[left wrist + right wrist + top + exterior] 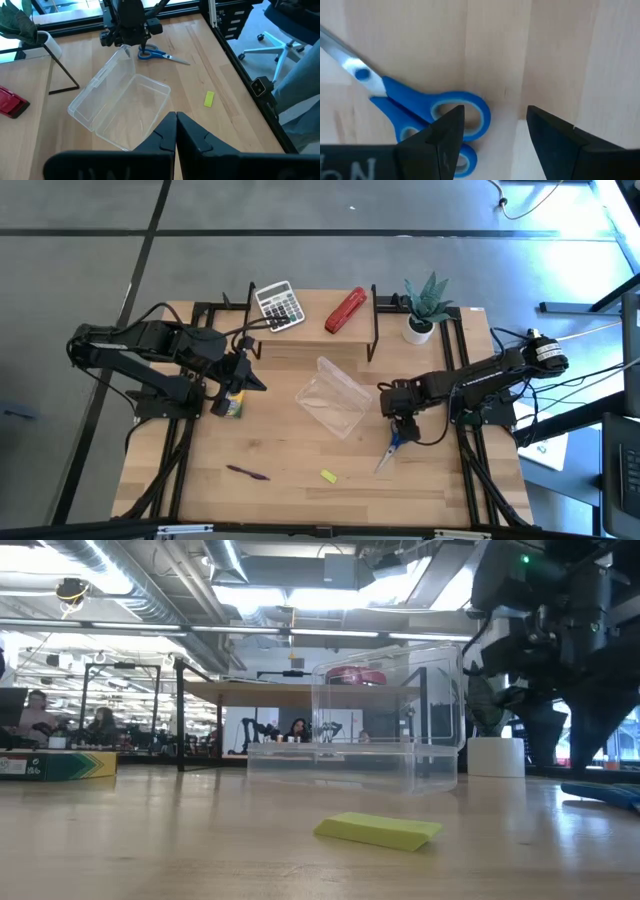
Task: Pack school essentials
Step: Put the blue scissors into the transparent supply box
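Wooden bench (300, 480) boards fill the high view, with a clear plastic box (333, 397) lying open in the middle. Next to the box on one side, the right pincer (400, 430) hangs over the blue-handled scissors (388, 450). On the box's other side, the left pincer (240, 380) waits by the yellow-green printed box (232, 405). A purple pen (247, 473) and a tiny yellow block (328, 475) lie nearer the front edge than the box.

Low down, the yellow block (378, 830) sits in front of the clear box (355, 755).

From the left wrist, the left pincer (176, 131) has its fingers pressed together, holding nothing.

From the right wrist, the right pincer (492, 127) is partly open, with one finger over a scissors (427, 117) handle loop and holding nothing yet. I think it could catch only one loop. Then the scissors could swing or slip out on the way to the box.
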